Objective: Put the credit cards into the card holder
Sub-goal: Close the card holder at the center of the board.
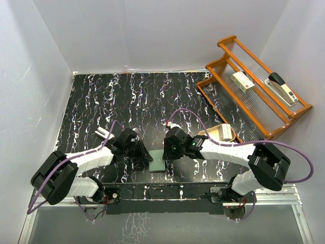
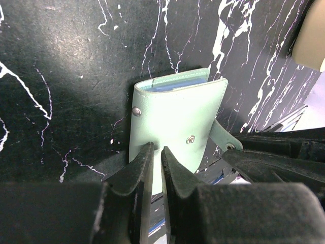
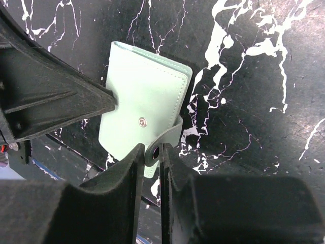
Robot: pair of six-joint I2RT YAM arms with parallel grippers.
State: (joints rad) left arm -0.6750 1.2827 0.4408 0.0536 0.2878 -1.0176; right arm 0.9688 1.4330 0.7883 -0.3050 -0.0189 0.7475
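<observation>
The card holder [image 1: 158, 161] is a sage-green wallet lying folded on the black marbled table, between my two grippers. In the left wrist view the pale blue edges of the credit cards [image 2: 175, 84] show inside its far end. My left gripper [image 2: 157, 150] is shut at the left edge of the card holder [image 2: 175, 117]. My right gripper [image 3: 151, 149] is shut on the snap tab [image 3: 170, 136] of the card holder [image 3: 144, 96]. From above, the left gripper [image 1: 145, 155] is at the wallet's left and the right gripper [image 1: 168, 152] at its right.
A wooden rack [image 1: 223, 66] stands at the back right, holding a stapler [image 1: 282, 87] and a white box [image 1: 242, 81]. A tan bowl-like object [image 1: 222, 133] sits behind the right arm. White walls enclose the table; a metal rail [image 1: 167, 193] runs along the near edge.
</observation>
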